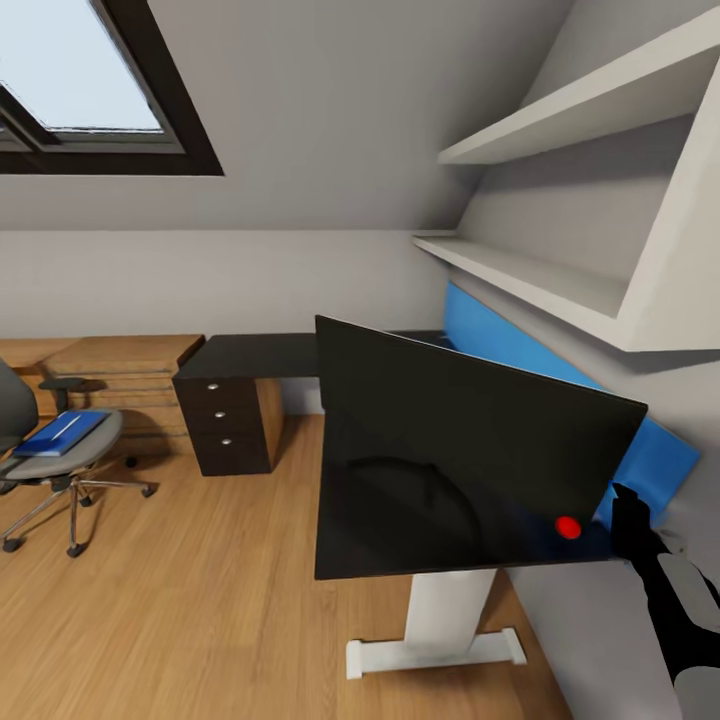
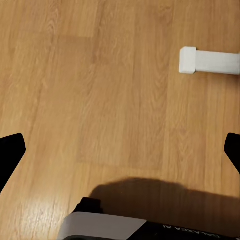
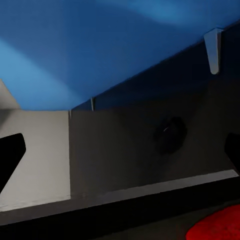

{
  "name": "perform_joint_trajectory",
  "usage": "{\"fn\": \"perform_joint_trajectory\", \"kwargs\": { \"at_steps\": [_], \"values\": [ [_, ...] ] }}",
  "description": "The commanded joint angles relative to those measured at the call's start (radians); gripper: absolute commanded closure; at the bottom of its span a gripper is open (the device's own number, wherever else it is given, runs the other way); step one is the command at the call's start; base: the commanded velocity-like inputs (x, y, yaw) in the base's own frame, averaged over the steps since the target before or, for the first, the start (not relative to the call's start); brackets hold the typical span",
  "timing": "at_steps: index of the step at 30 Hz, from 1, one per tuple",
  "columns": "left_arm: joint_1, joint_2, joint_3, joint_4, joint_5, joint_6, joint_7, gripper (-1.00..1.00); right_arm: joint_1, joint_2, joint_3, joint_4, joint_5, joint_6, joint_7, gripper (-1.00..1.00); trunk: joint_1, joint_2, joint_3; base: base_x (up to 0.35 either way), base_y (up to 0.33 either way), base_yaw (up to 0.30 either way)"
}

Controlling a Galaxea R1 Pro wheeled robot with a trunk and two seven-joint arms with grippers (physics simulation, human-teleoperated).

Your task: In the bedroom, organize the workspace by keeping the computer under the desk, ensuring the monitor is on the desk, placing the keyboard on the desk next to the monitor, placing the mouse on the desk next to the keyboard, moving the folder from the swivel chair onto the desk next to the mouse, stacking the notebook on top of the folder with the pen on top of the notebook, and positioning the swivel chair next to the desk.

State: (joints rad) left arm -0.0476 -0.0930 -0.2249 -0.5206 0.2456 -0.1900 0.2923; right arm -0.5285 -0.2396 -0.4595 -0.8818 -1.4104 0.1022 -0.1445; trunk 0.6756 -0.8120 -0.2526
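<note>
Light source: skylight (image 1: 85, 80), pale and bright, upper left of head view.
Room level: evenly lit, soft render.
Shadows: broad dark patch on wooden floor (image 2: 100, 90) in left wrist view.
Glare: faint reflections on glossy black desk (image 1: 460, 450).
Right wrist view: dim, blurred.

The desk (image 1: 470, 440) stands straight ahead of me against the right-hand wall, under two shelves (image 1: 560, 270). Behind it, further along, a drawer unit (image 1: 225, 420) sits beneath the desktop. Well to the left is the swivel chair (image 1: 55, 450), with the folder (image 1: 60, 433) on its seat. My right gripper (image 1: 630, 520) is at the desk's right corner.
</note>
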Motion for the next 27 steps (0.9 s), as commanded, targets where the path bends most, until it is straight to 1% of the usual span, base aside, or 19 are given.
{"fn": "perform_joint_trajectory", "kwargs": {
  "at_steps": [1, 4, 7, 23, 25, 27],
  "values": [
    [-0.001, 0.001, -0.008, 0.000, 0.010, -0.005, 0.007, -1.00, -0.001, 0.000, -0.002, -0.002, -0.005, 0.005, -0.006, -1.00, 0.001, -0.001, -0.001, 0.250, 0.000, 0.000],
    [-0.001, 0.001, -0.008, 0.000, 0.010, -0.005, 0.007, -1.00, -0.001, 0.000, -0.003, -0.002, -0.005, 0.005, -0.006, -1.00, 0.001, -0.001, -0.001, 0.215, 0.000, 0.000],
    [-0.001, 0.001, -0.008, 0.001, 0.010, -0.005, 0.007, -1.00, -0.001, -0.001, -0.003, -0.002, -0.005, 0.005, -0.006, -1.00, 0.001, -0.001, -0.001, 0.058, 0.000, 0.000],
    [-0.001, 0.001, -0.008, 0.001, 0.011, -0.005, 0.007, -1.00, -0.001, -0.002, 0.004, -0.002, -0.004, 0.013, -0.012, -1.00, 0.001, -0.001, -0.001, 0.005, 0.000, 0.000],
    [-0.001, 0.001, -0.008, 0.001, 0.011, -0.005, 0.007, -1.00, -0.001, -0.002, 0.004, -0.002, -0.004, 0.024, -0.012, -1.00, 0.001, -0.001, -0.001, 0.000, 0.000, 0.000],
    [-0.001, 0.001, -0.008, 0.001, 0.011, -0.005, 0.007, -1.00, -0.001, -0.002, 0.003, -0.002, -0.004, 0.050, -0.011, -1.00, 0.001, -0.001, -0.001, 0.000, 0.000, 0.000]
  ]
}}
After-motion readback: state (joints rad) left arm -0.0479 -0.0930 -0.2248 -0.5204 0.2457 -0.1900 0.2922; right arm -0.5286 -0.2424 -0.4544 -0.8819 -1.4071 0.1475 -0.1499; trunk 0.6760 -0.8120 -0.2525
